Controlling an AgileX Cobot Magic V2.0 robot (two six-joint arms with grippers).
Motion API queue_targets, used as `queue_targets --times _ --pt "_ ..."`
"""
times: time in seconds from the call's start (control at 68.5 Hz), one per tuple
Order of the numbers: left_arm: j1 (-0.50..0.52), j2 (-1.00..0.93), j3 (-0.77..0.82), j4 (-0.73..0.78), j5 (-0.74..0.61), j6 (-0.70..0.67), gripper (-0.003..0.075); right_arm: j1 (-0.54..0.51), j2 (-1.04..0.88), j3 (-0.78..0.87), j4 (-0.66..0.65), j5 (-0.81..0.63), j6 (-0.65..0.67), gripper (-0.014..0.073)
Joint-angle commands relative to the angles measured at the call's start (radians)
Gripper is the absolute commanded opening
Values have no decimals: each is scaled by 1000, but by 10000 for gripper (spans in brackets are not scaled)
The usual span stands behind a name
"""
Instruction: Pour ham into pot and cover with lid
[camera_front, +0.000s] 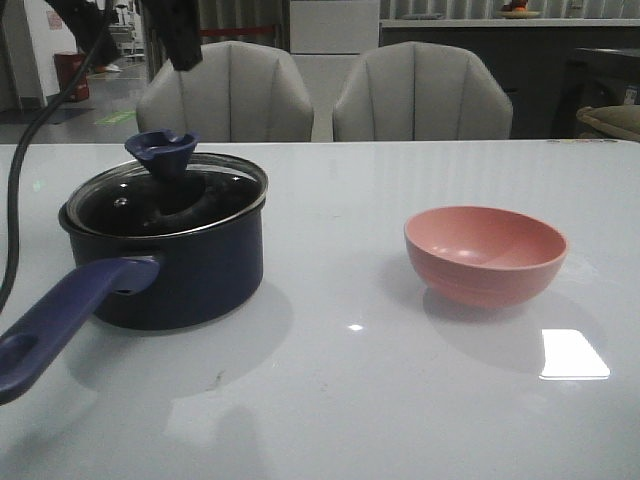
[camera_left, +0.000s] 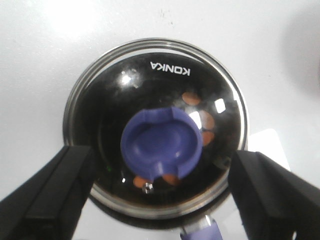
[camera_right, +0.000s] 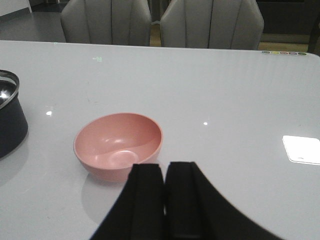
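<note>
"KONKA" in white on the glass lid (camera_left: 155, 125)

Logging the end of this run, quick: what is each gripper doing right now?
Left gripper: open, jaws wide in the air above the lid, holding nothing.
Right gripper: closed, empty, near the pink bowl.

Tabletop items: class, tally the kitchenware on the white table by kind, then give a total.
Dark navy saucepan with long purple-blue handle: 1
Round glass lid with dark blue knob: 1
Salmon-pink round bowl: 1
Total: 3
</note>
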Motion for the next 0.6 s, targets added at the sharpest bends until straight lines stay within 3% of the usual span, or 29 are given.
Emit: queue_targets --times 0.0,0.584 --pt "-5 -142 35 -6 13 7 586 0 5 -27 13 -72 -11 147" --pt "-5 -801 676 -34 -365 25 586 0 5 -27 13 -72 -11 147"
